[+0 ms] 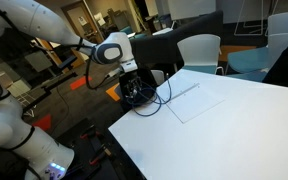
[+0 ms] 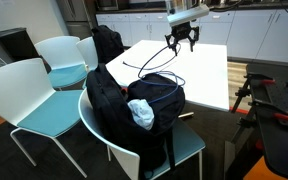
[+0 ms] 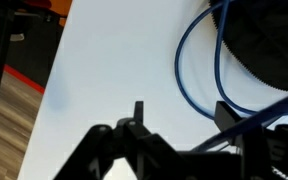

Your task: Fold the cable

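The cable is a thin dark blue cord. In the wrist view it lies in two curved loops [image 3: 196, 70] on the white table, and one strand runs across the right finger. It also shows as a loop near the table edge in both exterior views [image 1: 165, 96] [image 2: 150, 68]. My gripper [image 3: 181, 122] hovers just above the table by the loops, with its fingers spread apart and a strand of the cable reaching between them. It also shows in both exterior views [image 1: 137, 92] [image 2: 181, 44].
A bulky black backpack [image 2: 134, 105] sits on a teal chair at the table edge, and its zipped side shows in the wrist view [image 3: 269, 45]. A clear flat sheet [image 1: 199, 100] lies on the white table [image 1: 244, 130]. White chairs [image 1: 199, 50] stand around.
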Available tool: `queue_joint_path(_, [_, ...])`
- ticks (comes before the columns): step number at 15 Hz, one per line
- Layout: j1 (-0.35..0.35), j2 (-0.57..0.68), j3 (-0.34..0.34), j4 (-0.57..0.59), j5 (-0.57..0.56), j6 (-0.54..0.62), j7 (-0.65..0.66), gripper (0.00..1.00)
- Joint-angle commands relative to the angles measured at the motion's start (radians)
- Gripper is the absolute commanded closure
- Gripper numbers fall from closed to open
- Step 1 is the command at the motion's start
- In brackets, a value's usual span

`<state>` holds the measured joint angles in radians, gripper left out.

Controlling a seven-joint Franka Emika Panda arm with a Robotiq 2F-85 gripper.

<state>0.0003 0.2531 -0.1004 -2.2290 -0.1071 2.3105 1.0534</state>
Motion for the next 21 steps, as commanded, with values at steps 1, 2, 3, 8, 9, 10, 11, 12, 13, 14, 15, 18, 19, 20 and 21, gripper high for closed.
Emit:
queue_joint_path(1, [-0.046, -0.019, 0.037, -0.016, 0.172, -0.015, -0.232, 0.00])
queue_joint_path(2, [-0.047, -0.005, 0.039, -0.011, 0.216, -0.013, -0.276, 0.00])
queue_joint_path(3, [-0.048, 0.018, 0.039, -0.005, 0.260, 0.011, -0.309, 0.00])
queue_joint_path(8, [-0.032, 0.099, 0.025, -0.014, 0.343, 0.112, -0.369, 0.00])
queue_joint_path(9, [-0.029, 0.122, 0.022, -0.015, 0.346, 0.146, -0.364, 0.00])
queue_joint_path(10, [-0.025, 0.140, 0.019, -0.015, 0.344, 0.173, -0.358, 0.00])
queue_joint_path(11, [-0.024, 0.163, 0.016, -0.014, 0.345, 0.203, -0.351, 0.00])
queue_joint_path(12, [-0.024, 0.187, 0.014, -0.010, 0.349, 0.229, -0.350, 0.00])
queue_joint_path(13, [-0.026, 0.205, 0.015, -0.007, 0.355, 0.241, -0.353, 0.00])
queue_joint_path(14, [-0.026, 0.224, 0.012, -0.004, 0.359, 0.258, -0.349, 0.00])
queue_joint_path(15, [-0.025, 0.241, 0.009, -0.002, 0.361, 0.267, -0.345, 0.00])
queue_joint_path(18, [-0.026, 0.279, 0.000, 0.004, 0.368, 0.267, -0.340, 0.00])
queue_joint_path(19, [-0.023, 0.290, -0.006, 0.008, 0.367, 0.259, -0.334, 0.00])
queue_joint_path(20, [-0.025, 0.298, -0.009, 0.012, 0.369, 0.250, -0.334, 0.00])
queue_joint_path(21, [-0.023, 0.306, -0.015, 0.015, 0.368, 0.249, -0.329, 0.00])
